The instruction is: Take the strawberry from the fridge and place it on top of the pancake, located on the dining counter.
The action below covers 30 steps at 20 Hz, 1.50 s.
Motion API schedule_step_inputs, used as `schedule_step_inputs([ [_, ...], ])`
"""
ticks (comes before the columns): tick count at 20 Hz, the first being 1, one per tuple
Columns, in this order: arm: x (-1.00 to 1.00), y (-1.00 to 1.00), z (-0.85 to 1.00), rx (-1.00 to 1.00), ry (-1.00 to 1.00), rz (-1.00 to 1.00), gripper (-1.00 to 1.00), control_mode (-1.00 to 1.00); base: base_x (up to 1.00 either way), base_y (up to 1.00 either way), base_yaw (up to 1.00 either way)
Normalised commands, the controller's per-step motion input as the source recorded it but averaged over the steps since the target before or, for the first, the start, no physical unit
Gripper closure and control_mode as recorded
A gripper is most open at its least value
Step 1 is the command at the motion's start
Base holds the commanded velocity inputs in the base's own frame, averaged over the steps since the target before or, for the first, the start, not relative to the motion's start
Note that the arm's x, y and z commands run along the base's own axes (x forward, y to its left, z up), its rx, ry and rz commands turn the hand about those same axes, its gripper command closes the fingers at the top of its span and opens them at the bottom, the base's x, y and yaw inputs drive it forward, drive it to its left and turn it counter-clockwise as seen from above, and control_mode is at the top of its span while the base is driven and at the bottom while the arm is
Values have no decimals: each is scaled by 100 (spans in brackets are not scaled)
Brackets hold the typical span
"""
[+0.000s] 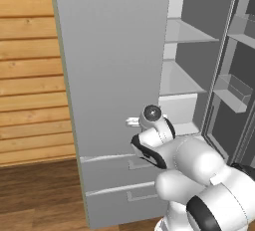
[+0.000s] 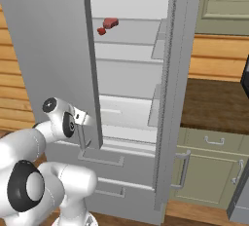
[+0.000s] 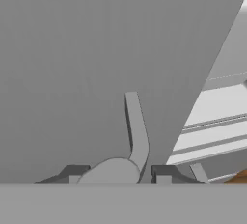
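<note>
The pincer (image 3: 118,174) is right up against the camera, with its two dark finger tips (image 3: 72,173) at the bottom of the hand view. Between the tips sits the upper part of a thin grey door handle (image 3: 136,126). The tips are pulled in narrow, one on each side of it, and they look like they are pinching it. The handle goes down and away from the pincer, flat against the big grey fridge door (image 1: 114,65).

Behind the pincer is the white arm (image 1: 194,165), bent low in front of the fridge (image 2: 170,74). From the right base view, the pincer is at the door's edge, and the door is swung open a little. Just below the pincer are two grey drawers (image 2: 104,159) with small handles.

To the right of the pincer you can see into the fridge. There are pale shelves (image 2: 129,71) inside, one above the other. The strawberry (image 2: 101,31) is high above the pincer and a bit to its right, far back on an upper shelf. It is a tiny red lump. A bigger red lump (image 2: 111,23) lies just beside it.

Further right, the other fridge door (image 1: 234,75) stands wide open, with bins on its inside. Past it are green-grey cupboards (image 2: 214,171) with a brown top (image 2: 214,98). To the left of the pincer is a wooden wall (image 1: 30,75), and down low is a dark wooden floor (image 1: 40,195).
</note>
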Motion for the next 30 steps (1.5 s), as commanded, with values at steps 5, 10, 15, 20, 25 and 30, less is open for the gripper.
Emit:
schedule_step_inputs([
  [5,-85,54,0,0,3,-21,100,-100,0,0,0],
  [10,-74,63,0,0,6,-23,100,-100,0,0,0],
  [15,-64,74,0,0,8,-23,-100,-100,0,0,0],
  [20,-61,66,26,-12,1,-18,-100,-100,0,0,0],
  [25,-40,56,81,-12,2,-11,-100,-100,0,0,0],
  [30,-10,20,100,2,11,-7,-100,-100,0,0,0],
])
